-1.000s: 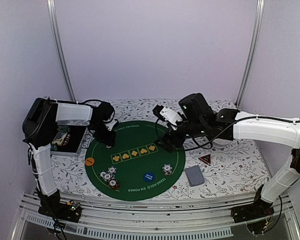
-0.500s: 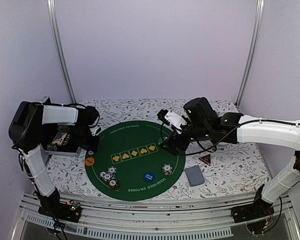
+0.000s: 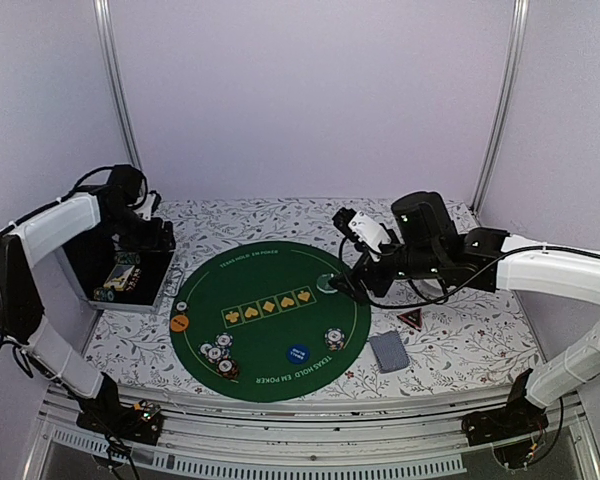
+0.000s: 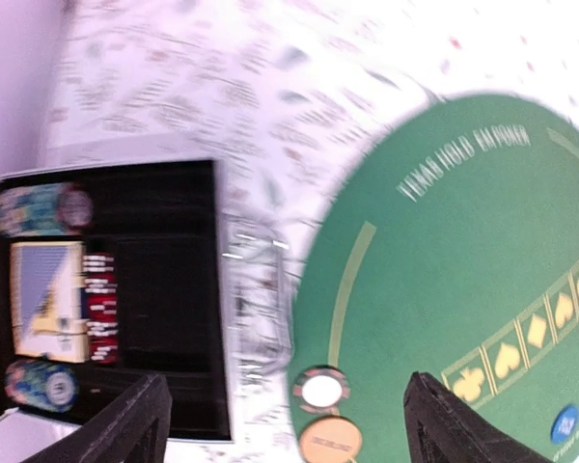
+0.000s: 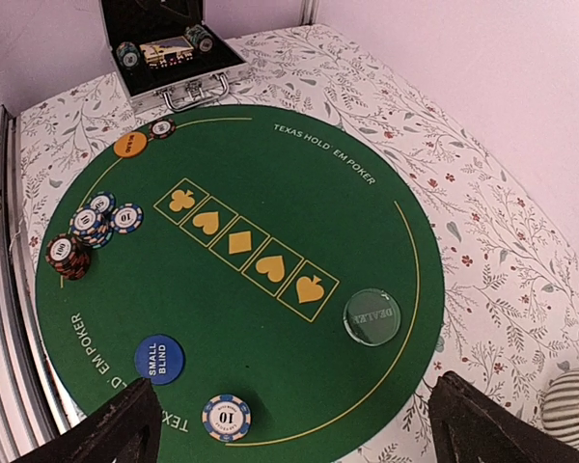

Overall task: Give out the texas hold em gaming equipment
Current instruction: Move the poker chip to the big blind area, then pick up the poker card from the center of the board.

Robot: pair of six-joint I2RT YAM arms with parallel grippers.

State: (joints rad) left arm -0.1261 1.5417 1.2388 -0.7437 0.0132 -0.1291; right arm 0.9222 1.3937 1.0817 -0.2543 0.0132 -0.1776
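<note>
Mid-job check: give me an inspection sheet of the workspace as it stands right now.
Surface: green poker mat lying flat on floral tablecloth.
Job's things: clear dealer disc, blue button, orange button and chip stacks on the mat; card deck and triangle marker off its right edge; open case at left holds chips and cards.
Clutter: ribbed cup, off the mat.
Grippers: left gripper open, empty; right gripper open, empty.
Cables: black cable looped under the right arm.
Surroundings: lilac walls, metal poles.
</note>
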